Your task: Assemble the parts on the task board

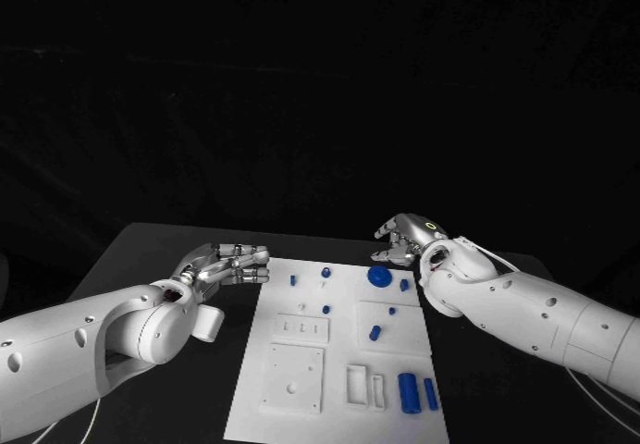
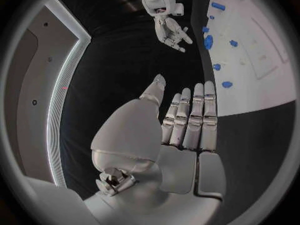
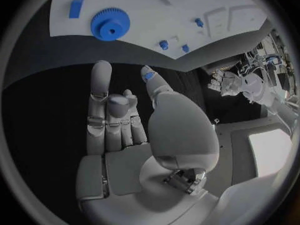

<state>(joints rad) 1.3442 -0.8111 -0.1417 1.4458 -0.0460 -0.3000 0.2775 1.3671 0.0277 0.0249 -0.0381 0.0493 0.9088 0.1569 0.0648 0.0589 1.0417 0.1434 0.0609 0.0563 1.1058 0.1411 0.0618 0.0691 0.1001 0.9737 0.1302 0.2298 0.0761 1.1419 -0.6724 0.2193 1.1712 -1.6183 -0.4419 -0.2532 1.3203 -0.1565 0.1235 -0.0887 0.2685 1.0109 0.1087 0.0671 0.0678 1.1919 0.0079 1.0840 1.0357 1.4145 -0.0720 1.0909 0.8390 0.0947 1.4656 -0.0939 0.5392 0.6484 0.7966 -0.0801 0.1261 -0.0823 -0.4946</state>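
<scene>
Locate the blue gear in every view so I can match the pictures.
Head view: the blue gear lies near the task board's far edge, beside the right hand.
Left wrist view: blue gear on the board's edge, near the right hand.
Right wrist view: beyond the fingertips.
Shared landmark: the white board.

A black table [image 1: 160, 242] is seen in the head view, its far edge running from 9 to 3 o'clock across the lower half. Behind it, from 10 through 12 to 2 o'clock, a dark, faintly creased backdrop [image 1: 320, 102] is hung. No windows or lamps can be made out there.
</scene>
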